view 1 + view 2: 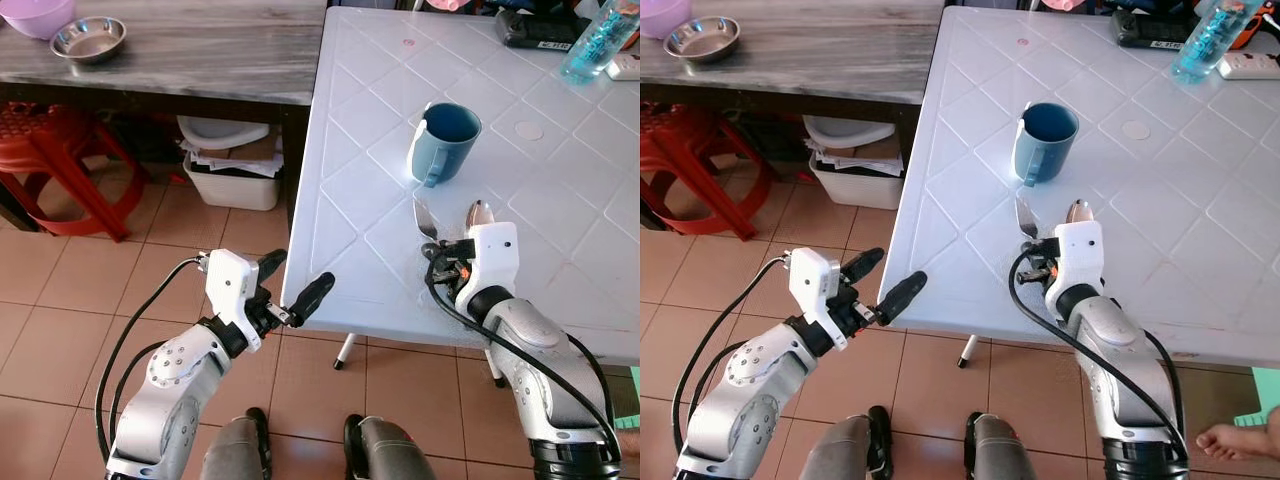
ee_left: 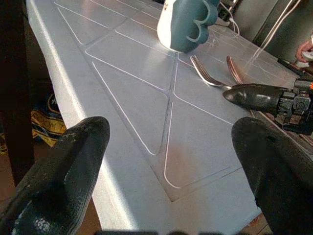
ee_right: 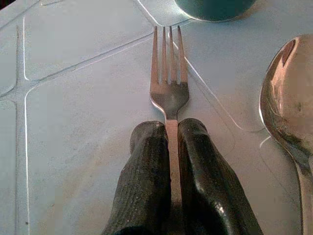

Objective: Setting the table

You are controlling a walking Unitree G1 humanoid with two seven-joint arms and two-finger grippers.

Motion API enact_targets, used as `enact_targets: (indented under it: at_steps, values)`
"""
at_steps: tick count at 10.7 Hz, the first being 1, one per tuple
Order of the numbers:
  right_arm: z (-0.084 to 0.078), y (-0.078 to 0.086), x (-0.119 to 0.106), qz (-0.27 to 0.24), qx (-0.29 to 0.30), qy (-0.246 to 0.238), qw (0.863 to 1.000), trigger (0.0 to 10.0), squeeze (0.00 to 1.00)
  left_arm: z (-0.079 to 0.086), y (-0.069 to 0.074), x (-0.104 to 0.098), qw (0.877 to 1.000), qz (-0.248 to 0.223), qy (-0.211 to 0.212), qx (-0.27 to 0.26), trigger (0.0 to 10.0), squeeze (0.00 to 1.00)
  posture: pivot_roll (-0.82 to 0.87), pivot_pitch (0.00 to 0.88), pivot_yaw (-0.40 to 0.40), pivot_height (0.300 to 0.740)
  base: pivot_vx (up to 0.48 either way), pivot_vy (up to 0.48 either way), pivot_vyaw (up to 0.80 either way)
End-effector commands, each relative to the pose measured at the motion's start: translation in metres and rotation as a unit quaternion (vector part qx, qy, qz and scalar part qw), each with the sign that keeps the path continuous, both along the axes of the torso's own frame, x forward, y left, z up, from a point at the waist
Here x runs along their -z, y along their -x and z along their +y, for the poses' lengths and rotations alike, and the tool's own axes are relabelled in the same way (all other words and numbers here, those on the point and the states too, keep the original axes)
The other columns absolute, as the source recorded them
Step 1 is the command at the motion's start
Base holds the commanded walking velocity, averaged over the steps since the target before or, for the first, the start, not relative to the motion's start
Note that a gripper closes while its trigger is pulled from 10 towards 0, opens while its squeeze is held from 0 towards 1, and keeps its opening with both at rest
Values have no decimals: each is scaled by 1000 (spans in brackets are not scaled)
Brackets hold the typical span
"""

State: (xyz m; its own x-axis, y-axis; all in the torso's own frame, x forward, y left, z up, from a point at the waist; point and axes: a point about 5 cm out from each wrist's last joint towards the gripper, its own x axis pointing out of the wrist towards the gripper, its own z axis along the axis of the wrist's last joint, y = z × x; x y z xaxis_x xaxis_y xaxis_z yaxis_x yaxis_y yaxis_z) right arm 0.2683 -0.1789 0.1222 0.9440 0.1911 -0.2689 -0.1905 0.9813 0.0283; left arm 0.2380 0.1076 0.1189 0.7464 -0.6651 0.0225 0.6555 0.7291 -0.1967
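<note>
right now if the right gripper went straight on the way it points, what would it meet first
Most likely the blue mug. The right gripper is shut on the fork, whose tines aim at the mug's base just ahead. The spoon lies beside that line. Depth is hard to judge.

Bright, even daylight fills both head views, which are sharp from edge to edge. The white embossed plastic table (image 1: 560, 200) glares palely, washing its far corner. The blue ceramic mug (image 1: 444, 142) throws a short, soft shadow toward the robot. Beneath the grey marble-topped side table (image 1: 190, 50) the storage space lies in deep shade. In the left wrist view the near black fingers (image 2: 63, 171) are blurred. In the right wrist view the steel spoon (image 3: 288, 112) carries a warm reflection.
</note>
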Motion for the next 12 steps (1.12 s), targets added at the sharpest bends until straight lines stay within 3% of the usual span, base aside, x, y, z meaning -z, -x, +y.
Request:
enact_targets:
  at_steps: [1,2,4,5,6,9,11,12]
  values:
    - [-15,13,37,99,48,11,994,0,0,2,0,2,1000,-2,-16,-16,10000,0,-71,226,13,740,0,0,0]
    - [-11,15,38,101,47,8,994,0,0,7,-6,5,998,-6,-41,-56,10000,0,-74,227,13,740,0,0,0]
    - [-1,20,41,112,25,-5,993,0,0,16,-13,8,993,10,-33,-115,10000,0,-76,229,11,740,0,0,0]
    - [2,21,41,114,14,-5,993,9412,0,20,-14,9,991,11,-35,-131,10000,0,-76,230,11,740,0,0,0]
    - [4,21,40,113,12,-11,993,10000,0,22,-15,9,990,2,-41,-138,10000,0,-76,232,10,740,0,480,0]
    - [4,18,39,110,19,-23,994,10000,0,24,-16,13,986,13,-33,-166,10000,0,-77,227,10,740,0,480,0]
    - [11,12,31,83,8,-16,996,10000,0,26,-19,12,984,6,-35,-177,10000,0,-74,220,9,740,0,480,0]
    - [15,7,25,44,2,10,999,10000,0,26,-21,11,982,3,-36,-183,10000,0,-72,219,11,740,0,480,0]
